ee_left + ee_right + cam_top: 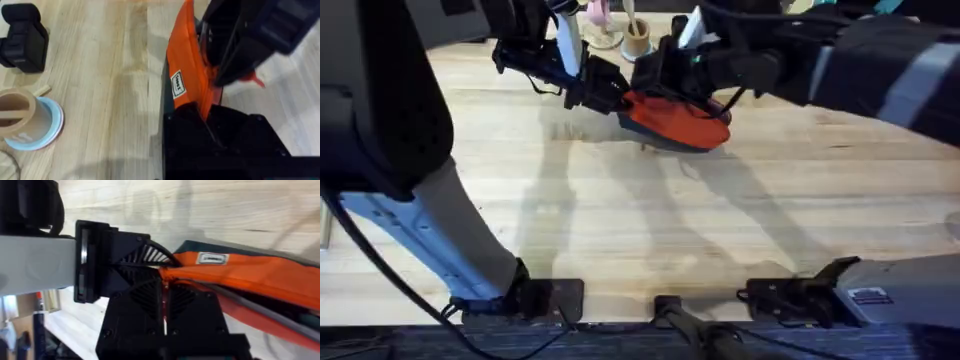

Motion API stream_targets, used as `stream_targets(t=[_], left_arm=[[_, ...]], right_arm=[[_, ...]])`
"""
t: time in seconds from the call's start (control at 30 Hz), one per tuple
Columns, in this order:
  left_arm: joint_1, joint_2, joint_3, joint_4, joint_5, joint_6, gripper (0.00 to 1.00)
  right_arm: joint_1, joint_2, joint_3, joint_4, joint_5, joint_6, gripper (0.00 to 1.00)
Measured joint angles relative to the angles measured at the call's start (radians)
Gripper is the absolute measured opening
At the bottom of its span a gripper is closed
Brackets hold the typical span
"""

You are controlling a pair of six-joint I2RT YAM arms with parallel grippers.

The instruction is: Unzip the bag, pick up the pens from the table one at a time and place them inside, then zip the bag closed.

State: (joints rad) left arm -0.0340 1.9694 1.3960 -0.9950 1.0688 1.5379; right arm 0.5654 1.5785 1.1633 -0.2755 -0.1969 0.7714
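setting: robot lab bench | evidence: butcher-block table (pixel 650 220), arm bases bolted at its edge (pixel 535 297)

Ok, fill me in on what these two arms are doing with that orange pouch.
Both arms are working on the orange bag at the far side of the table. The left gripper is clamped on one end of the bag, holding it slightly raised. The right gripper is at the top edge, by the zipper line. The right wrist view shows the zipper partly parted. Whether a pen is already inside can't be told.
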Motion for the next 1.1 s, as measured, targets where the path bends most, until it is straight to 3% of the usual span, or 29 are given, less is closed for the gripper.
stream_targets(t=[0.33,0.8,1.1], left_arm=[[-0.029,0.000,0.000,0.000,0.046,0.000,0.042],[-0.029,0.001,0.000,-0.002,0.036,0.000,0.042],[-0.028,0.003,0.000,-0.002,0.003,0.000,0.042]], right_arm=[[-0.073,-0.089,0.000,-0.143,0.014,-0.063,0.031],[-0.205,-0.115,0.000,-0.321,-0.002,-0.139,0.031],[-0.300,-0.115,0.000,-0.469,0.140,-0.230,0.031]])
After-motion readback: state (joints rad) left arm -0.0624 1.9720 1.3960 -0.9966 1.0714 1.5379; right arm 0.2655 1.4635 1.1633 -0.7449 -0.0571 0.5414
